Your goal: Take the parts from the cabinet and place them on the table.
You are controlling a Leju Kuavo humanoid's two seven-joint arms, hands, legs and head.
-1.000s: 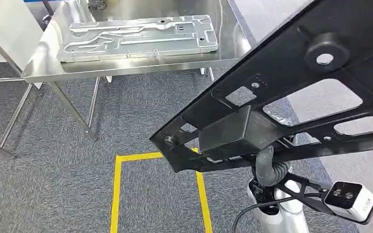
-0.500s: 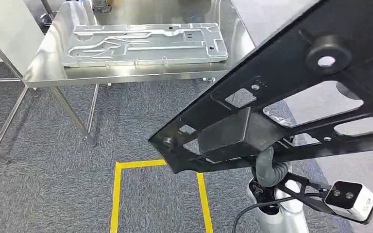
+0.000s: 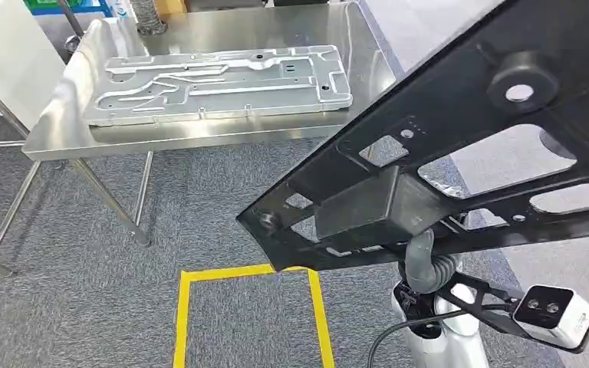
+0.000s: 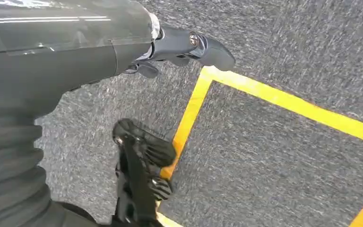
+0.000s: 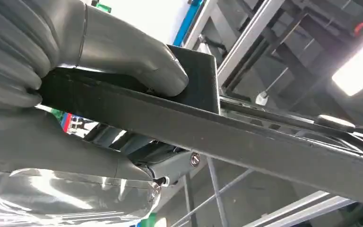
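Right hand (image 5: 75, 94) clamps the black metal frame part (image 3: 460, 146): thick grey thumb on one face, the other fingers (image 5: 137, 170) under the opposite face, edge of the part squeezed between them; in the head view the part rises up and away from that hand, tilted, cut-outs and a round boss showing, its low blunt corner hanging over the grey carpet (image 3: 84, 291); hand itself mostly hidden beneath the part there, ribbed grey wrist cover poking out below it; white wrist camera (image 3: 556, 314) on a black bracket just beside and below the right hand.

Left hand (image 4: 137, 137) holds nothing; thumb stuck out straight, dark fingers spread away from it, wide apart, hanging over carpet; yellow floor tape (image 4: 283, 99) runs right past its fingertips.

Stainless steel table (image 3: 222, 130) well ahead of the right hand, beyond the part's low corner, not touching the part; a silver stamped metal plate (image 3: 215, 80) lies flat on the tabletop, long side across; the table's thin legs splay down to the carpet; yellow tape rectangle on the floor between table and robot, just below the part's low corner.
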